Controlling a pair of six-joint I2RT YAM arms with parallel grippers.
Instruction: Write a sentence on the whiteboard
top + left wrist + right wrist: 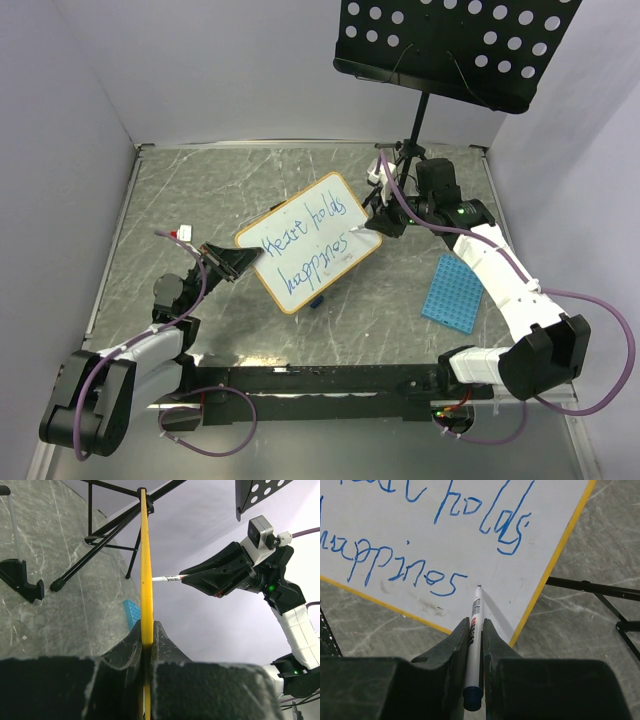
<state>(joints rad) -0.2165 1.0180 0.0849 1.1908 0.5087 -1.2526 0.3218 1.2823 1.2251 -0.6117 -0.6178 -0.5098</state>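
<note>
Right gripper (475,626) pinches marker (477,605), tip just past the end of the sentence (405,575) on the whiteboard (530,565); left gripper (146,632) clamps the board's edge.

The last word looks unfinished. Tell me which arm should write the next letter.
Right: the right gripper holds the marker, tip by the sentence's end; the left gripper clamps the board's edge.

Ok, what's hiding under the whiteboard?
A little dark blue thing peeks out from under the whiteboard at its near edge, above the grey table. I can't tell what it is. Part of a black bracket also shows at the far edge; the board covers everything else beneath it.
</note>
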